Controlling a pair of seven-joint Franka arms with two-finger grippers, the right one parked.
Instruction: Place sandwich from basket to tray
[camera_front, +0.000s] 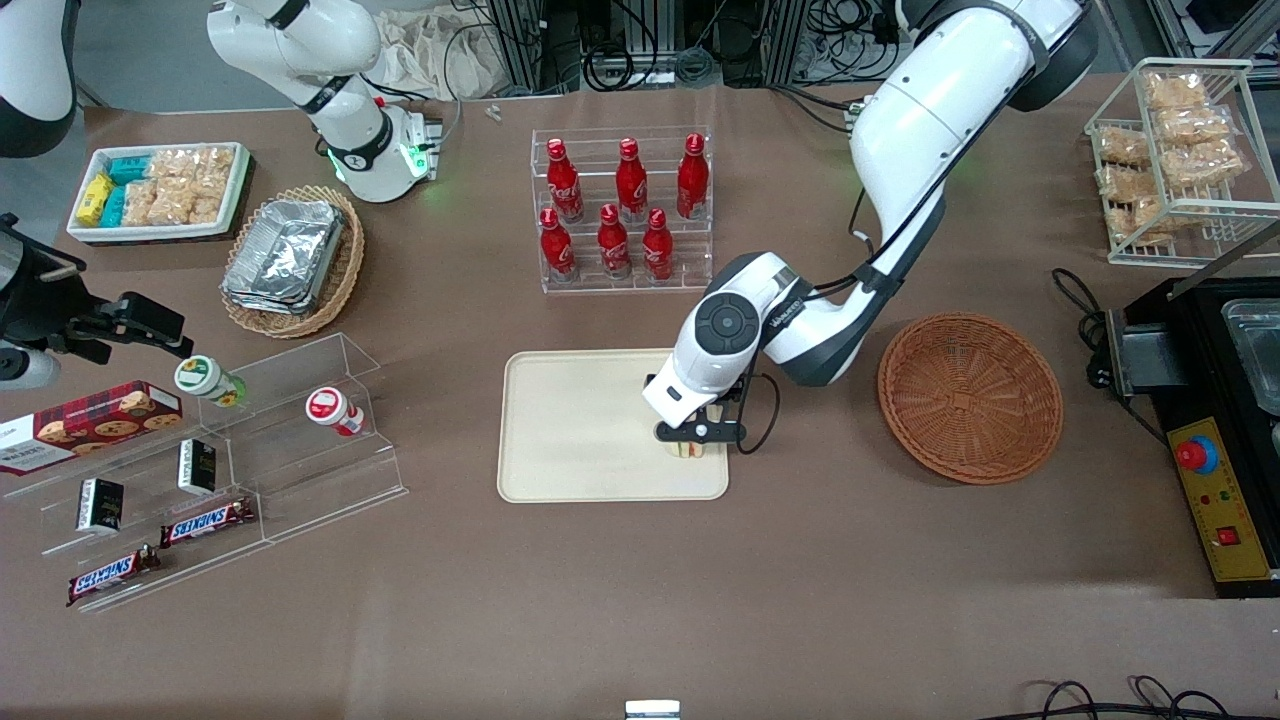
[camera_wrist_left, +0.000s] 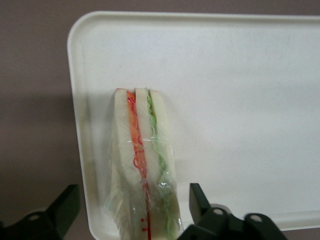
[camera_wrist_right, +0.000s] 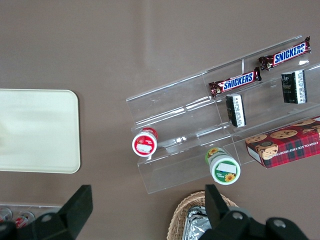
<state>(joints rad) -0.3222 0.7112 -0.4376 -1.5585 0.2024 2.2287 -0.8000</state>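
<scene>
1. Left gripper (camera_front: 692, 442) sits low over the tray (camera_front: 570, 430), at the middle of the tray's edge nearest the reddish-brown basket (camera_front: 970, 396).
2. Sandwich (camera_wrist_left: 145, 165) – plastic-wrapped wedge, orange and green filling lines – stands on edge on the tray surface, just beside the rim (camera_wrist_left: 80, 125).
3. Fingers (camera_wrist_left: 200, 200) are spread apart, one on each side of the sandwich; visible gaps on both sides, no contact seen.
4. Basket holds nothing – it lies well apart from the tray, toward the working arm's end of the table.
5. Most of the tray is bare cream surface, open toward the parked arm's end.
6. Rack of red bottles (camera_front: 620, 205) stands farther from the front camera than the tray, with bare table between.
</scene>
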